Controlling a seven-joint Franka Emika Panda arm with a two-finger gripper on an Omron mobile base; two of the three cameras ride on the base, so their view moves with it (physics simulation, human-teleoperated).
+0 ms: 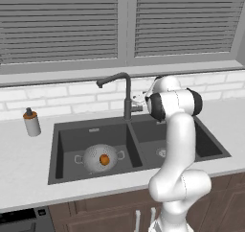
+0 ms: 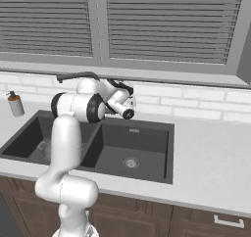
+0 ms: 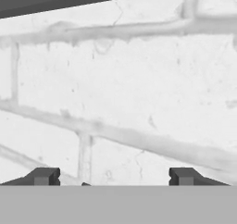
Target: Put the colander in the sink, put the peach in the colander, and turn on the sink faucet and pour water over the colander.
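A: Where is the small silver-grey perforated metal colander (image 1: 100, 157)?

B: In the left base view it sits low in the left basin of the dark charcoal double-basin sink (image 1: 143, 122), lower centre-left of the frame. The small round orange-red peach (image 1: 104, 159) lies inside it.

A: And the faucet?

B: The tall slim dark metal faucet (image 1: 125, 95) stands at the back edge of the sink, just above the central divider, at mid-frame. Its bent spout reaches toward the upper left and ends over the left basin.

A: The gripper?

B: The two-finger gripper (image 3: 115, 177) faces the white brick wall (image 3: 139, 93) in the hand view. Its two dark fingertips (image 3: 44, 176) stand well apart at the bottom of that view, one lower left, one lower right, with nothing between them. So the jaws are wide and hold nothing.

A: Where is the hand in the base views?

B: In the left base view it is just right of the faucet's stem, at about the height of its side lever. I cannot tell whether it touches the lever.

A: Anything else on the counter?

B: A grey bottle with a dark-orange cap (image 1: 31, 121) stands upright on the light grey counter (image 1: 24, 159), at the left of the frame, well apart from the sink.
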